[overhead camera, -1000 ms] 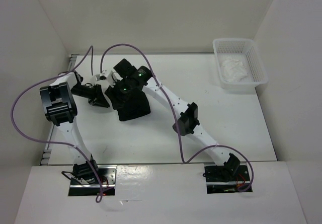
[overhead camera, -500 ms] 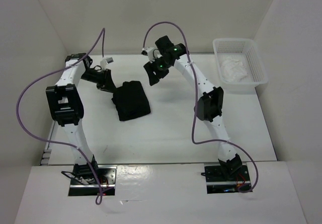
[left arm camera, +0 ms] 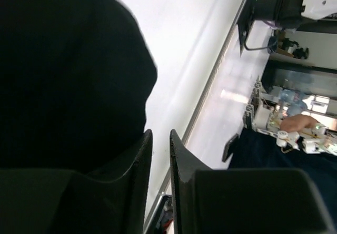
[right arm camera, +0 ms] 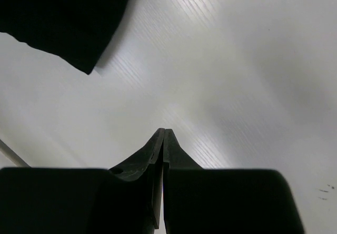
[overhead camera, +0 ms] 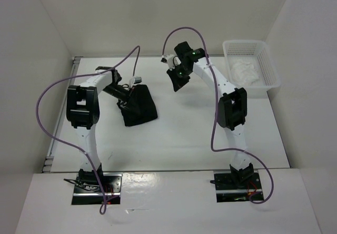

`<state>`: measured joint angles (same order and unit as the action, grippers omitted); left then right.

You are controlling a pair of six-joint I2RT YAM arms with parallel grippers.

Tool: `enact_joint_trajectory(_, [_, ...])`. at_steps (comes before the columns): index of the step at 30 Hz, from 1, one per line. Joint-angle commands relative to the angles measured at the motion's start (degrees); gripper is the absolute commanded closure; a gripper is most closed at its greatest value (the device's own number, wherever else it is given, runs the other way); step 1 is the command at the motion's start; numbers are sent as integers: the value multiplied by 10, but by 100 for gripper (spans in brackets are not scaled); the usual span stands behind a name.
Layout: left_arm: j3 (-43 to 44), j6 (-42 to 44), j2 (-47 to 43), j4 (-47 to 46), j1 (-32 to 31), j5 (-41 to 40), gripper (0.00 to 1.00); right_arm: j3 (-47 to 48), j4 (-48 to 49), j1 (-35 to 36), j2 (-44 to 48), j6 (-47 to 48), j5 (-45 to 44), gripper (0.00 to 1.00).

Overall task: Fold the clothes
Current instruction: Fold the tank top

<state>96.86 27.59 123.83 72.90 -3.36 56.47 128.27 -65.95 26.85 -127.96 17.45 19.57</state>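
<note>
The clothes, one black T-shirt [overhead camera: 140, 105], lie folded into a compact bundle on the white table, left of centre. My left gripper [overhead camera: 125, 103] hovers over the bundle's middle. In the left wrist view its jaws [left arm camera: 160, 133] stand a narrow gap apart with only table between them, and the black fabric [left arm camera: 63, 71] fills the left side. My right gripper [overhead camera: 177, 82] hangs above bare table, right of and behind the shirt. It [right arm camera: 164, 130] is shut on nothing, and a corner of the shirt [right arm camera: 58, 18] shows at the top left.
A white mesh basket [overhead camera: 271, 72] holding white fabric [overhead camera: 245, 71] stands at the back right corner. White walls close in the table on three sides. A metal rail [overhead camera: 62, 119] runs along the left edge. Purple cables loop above both arms.
My right gripper has pulled back off the shirt toward the right and shut empty. My left gripper has swung right, in over the shirt's middle. The shirt itself has not moved.
</note>
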Motion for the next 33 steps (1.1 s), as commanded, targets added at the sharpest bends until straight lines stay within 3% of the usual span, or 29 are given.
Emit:
enact_joint_trajectory(1, [-38, 40, 4, 16, 14, 11, 75, -38, 54, -7, 62, 3, -31, 94])
enact_joint_trajectory(10, [-99, 56, 66, -7, 53, -18, 79, -89, 71, -7, 93, 3, -43, 94])
enact_joint_trajectory(16, [-119, -29, 67, -79, 58, -79, 82, -129, 90, -7, 126, 3, -55, 94])
enact_joint_trajectory(24, [-125, -72, 67, -112, 58, -115, 83, -197, 117, -7, 178, 3, -81, 94])
enact_joint_trajectory(30, [-117, -65, -3, -58, 58, -123, 83, -230, 117, -21, 242, 8, -95, 93])
enact_joint_trajectory(33, [-83, -59, -93, -18, 58, -131, 80, -248, 124, -49, 287, 8, -80, 93])
